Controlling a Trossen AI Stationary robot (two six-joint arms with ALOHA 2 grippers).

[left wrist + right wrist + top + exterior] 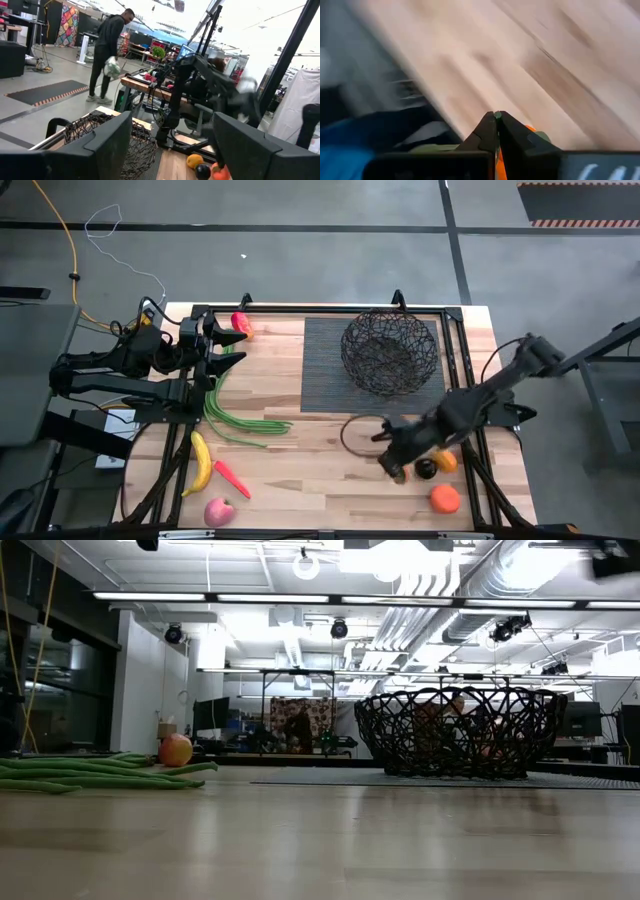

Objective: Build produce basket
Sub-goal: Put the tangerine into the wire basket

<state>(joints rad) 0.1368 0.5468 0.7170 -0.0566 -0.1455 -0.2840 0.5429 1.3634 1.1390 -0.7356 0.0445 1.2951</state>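
Note:
The black wire basket (pixel 388 352) stands on the dark ribbed mat (pixel 325 380); it also shows in the low view (pixel 460 735). It holds nothing that I can see. My right gripper (pixel 396 464) is well above the table's near right, shut on a small orange thing (pixel 530 130). Beside it lie a dark round fruit (pixel 425 469) and two oranges (pixel 446 461) (pixel 445 498). My left gripper (pixel 222 343) is open and empty at the far left, near the red-yellow pepper (pixel 240 323). The green beans (pixel 235 418), banana (pixel 201 463), red chili pepper and apple (pixel 219 512) lie on the left half. My right gripper has a small orange thing with some green on it (pixel 497 162) between its two fingers, behind the closed tips. The fingers slant down toward the table. The fingers hide which part they have, and it is clear of the table.
A thin dark cable loop on my right arm shows above the wood between the mat and my right gripper. Black frame rails run along the table's edges (pixel 470 370). Bare wood shows in the near middle (pixel 310 480). A person (pixel 107 50) stands in the room far beyond the table.

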